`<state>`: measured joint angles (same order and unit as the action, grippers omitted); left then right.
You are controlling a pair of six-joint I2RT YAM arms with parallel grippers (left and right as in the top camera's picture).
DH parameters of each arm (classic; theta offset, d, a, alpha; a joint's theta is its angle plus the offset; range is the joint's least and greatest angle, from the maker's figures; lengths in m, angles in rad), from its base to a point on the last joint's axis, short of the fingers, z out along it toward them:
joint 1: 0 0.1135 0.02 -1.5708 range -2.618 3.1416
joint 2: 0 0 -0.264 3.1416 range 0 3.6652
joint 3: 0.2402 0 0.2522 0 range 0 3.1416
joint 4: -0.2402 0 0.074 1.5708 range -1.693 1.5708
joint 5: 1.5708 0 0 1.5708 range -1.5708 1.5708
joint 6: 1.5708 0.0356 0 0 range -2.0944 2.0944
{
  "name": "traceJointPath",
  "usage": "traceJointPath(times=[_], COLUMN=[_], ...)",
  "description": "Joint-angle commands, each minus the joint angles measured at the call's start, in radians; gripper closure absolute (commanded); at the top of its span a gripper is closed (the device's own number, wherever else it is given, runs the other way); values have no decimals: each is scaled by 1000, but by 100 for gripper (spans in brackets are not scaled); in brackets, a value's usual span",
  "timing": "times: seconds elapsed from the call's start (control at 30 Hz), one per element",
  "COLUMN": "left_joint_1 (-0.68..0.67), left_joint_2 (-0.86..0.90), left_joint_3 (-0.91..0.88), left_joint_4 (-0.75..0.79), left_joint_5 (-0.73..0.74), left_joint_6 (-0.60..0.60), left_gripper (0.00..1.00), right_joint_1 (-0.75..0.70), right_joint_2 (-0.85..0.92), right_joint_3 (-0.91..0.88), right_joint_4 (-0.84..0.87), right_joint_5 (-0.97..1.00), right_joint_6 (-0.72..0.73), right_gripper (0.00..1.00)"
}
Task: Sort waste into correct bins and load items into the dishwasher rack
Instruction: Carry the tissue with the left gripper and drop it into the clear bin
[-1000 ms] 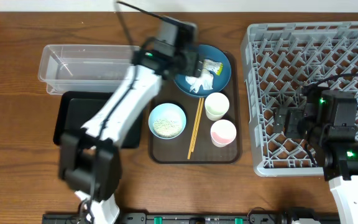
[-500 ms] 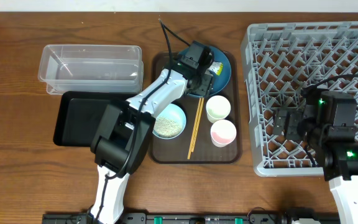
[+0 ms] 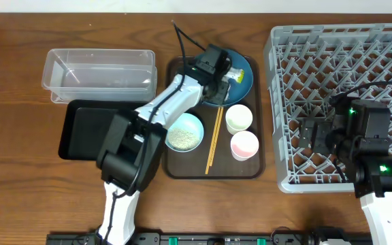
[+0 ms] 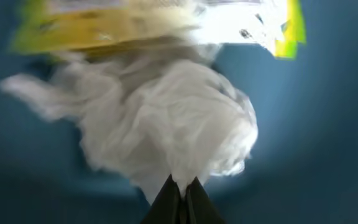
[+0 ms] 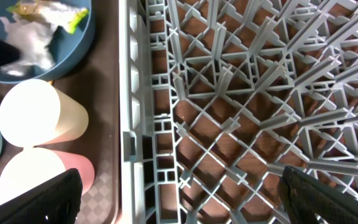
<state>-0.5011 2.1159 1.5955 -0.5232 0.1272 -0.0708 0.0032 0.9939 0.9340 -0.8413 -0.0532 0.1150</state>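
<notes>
My left gripper [image 4: 181,186] is down on the dark blue plate [image 3: 243,80], shut on the crumpled white tissue [image 4: 166,124]. The yellow-green snack wrapper [image 4: 135,22] lies just beyond the tissue on the same plate. On the brown serving tray [image 3: 182,170] stand the light blue bowl [image 3: 183,131] holding rice, the pale green-white cup [image 3: 238,117] and the pink cup [image 3: 244,145]. The chopsticks [image 3: 213,139] lie between bowl and cups. My right gripper [image 5: 179,199] hangs open over the left side of the grey dishwasher rack [image 3: 346,41], holding nothing.
The clear plastic tub [image 3: 99,71] sits at the back left. The black tray [image 3: 80,129] lies just in front of it, partly under my left arm. The rack fills the right side of the table.
My left arm has lowered onto the plate. Its jaws have closed on the tissue. The right arm has not moved.
</notes>
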Motion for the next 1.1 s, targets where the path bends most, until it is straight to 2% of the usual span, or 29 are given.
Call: traceJointPath(times=[0.0, 0.17, 0.4, 0.67, 0.7, 0.77, 0.8, 0.93, 1.03, 1.07], left_joint_1=[52, 137, 297, 464, 476, 493, 498, 501, 487, 481], left_joint_2=[-156, -293, -425, -388, -377, -356, -346, -326, -334, -335], left_joint_3=[19, 19, 19, 8, 3, -7, -8, -8, -8, -8], left_joint_4=[-53, -130, -153, -158, -158, -158, -158, -149, -126, -116], left_joint_5=[-9, -9, -10, -16, -16, -16, -16, -5, 77, 127], left_joint_6=[6, 6, 6, 6, 6, 6, 6, -13, -77, -91], left_gripper=[94, 94, 94, 94, 91, 84, 69, 35, 18, 17], right_joint_1=[10, 10, 10, 10, 10, 10, 10, 10, 10, 10], right_joint_2=[-3, -3, -2, -3, -2, -3, -3, -3, -2, -3], right_joint_3=[20, 20, 20, 20, 20, 20, 20, 20, 20, 20], right_joint_4=[-1, -1, 0, 0, 0, 0, 0, -1, 0, 0], right_joint_5=[-7, -7, -6, -7, -7, -7, -7, -7, -7, -7], right_joint_6=[11, 11, 11, 12, 11, 11, 12, 12, 11, 11], right_gripper=[1, 1, 1, 1, 1, 1, 1, 1, 1, 1])
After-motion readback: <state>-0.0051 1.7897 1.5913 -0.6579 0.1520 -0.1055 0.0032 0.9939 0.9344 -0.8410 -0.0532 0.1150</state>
